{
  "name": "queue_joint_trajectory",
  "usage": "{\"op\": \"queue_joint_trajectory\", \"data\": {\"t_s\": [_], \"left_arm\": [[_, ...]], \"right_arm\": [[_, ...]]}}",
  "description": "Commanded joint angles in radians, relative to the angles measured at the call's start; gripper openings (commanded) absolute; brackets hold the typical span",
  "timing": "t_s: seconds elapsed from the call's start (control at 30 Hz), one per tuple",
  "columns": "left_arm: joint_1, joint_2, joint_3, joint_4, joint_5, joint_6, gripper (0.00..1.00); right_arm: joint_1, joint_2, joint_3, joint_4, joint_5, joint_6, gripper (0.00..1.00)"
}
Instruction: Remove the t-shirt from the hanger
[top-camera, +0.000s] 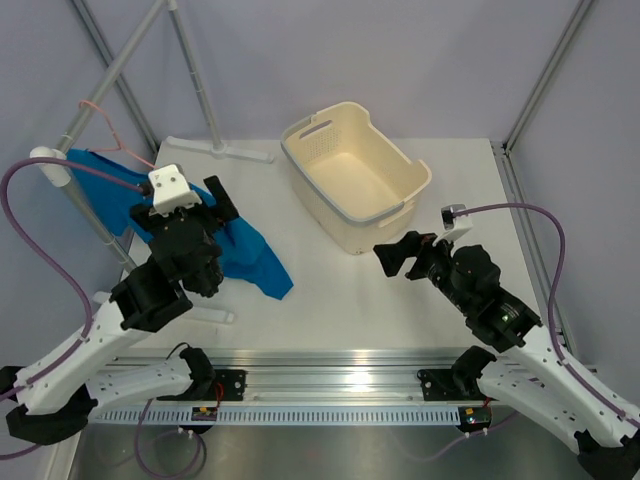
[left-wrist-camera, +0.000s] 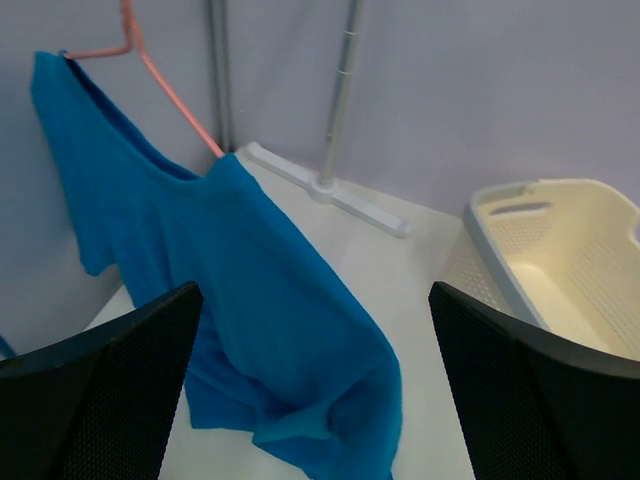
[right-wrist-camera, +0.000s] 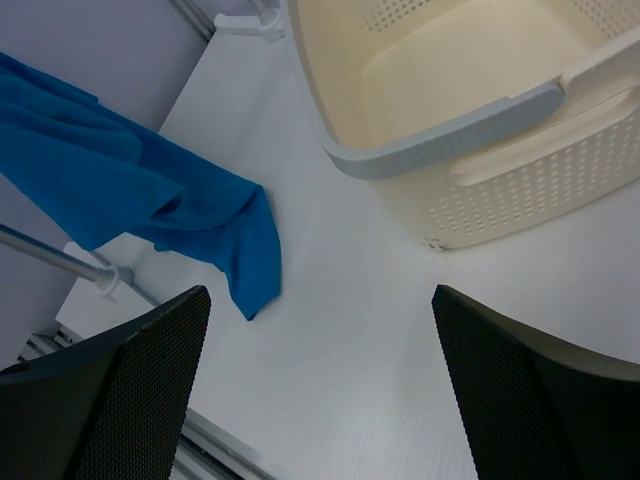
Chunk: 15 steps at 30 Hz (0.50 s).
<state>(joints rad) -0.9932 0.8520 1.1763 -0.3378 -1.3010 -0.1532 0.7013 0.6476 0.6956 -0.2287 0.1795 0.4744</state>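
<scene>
I'm at the approach: my left pincer (left-wrist-camera: 312, 295) gapes empty before the t-shirt (left-wrist-camera: 240, 290), hung on the hanger (left-wrist-camera: 170, 95) with its hem on the desk (left-wrist-camera: 425, 300). My right pincer (right-wrist-camera: 320, 295) is apart too. Next, I reckon: clamp the cloth, slide it off.

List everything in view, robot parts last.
table: one, white, under everything
rack: one, grey poles, white foot, far left
hanger: one, pink, hooked on the rack
t-shirt: one, blue, hanging from the hanger, lower end on the table
basket: one, cream, empty, far middle of the table
cables: two, purple, one per arm
left gripper: one, black, open, over the t-shirt
right gripper: one, black, open, beside the basket
</scene>
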Motion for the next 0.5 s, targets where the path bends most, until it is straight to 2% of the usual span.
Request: {"op": "queue_joint_trajectory", "data": {"t_s": [0.0,0.13,0.27,0.47], "left_arm": [[0.114,0.067,0.055,0.085,-0.027,0.043,0.98],[0.226,0.131,0.098,0.086,-0.027,0.026,0.95],[0.312,0.197,0.129,0.086,-0.030,0.021,0.85],[0.367,0.248,0.111,0.086,-0.043,-0.009,0.81]], "right_arm": [[0.006,0.012,0.038,0.046,-0.084,-0.010,0.99],[0.006,0.046,0.048,0.048,-0.132,-0.013,0.99],[0.006,0.075,0.050,0.071,-0.213,-0.013,1.00],[0.007,0.133,0.062,0.083,-0.310,-0.002,1.00]]}}
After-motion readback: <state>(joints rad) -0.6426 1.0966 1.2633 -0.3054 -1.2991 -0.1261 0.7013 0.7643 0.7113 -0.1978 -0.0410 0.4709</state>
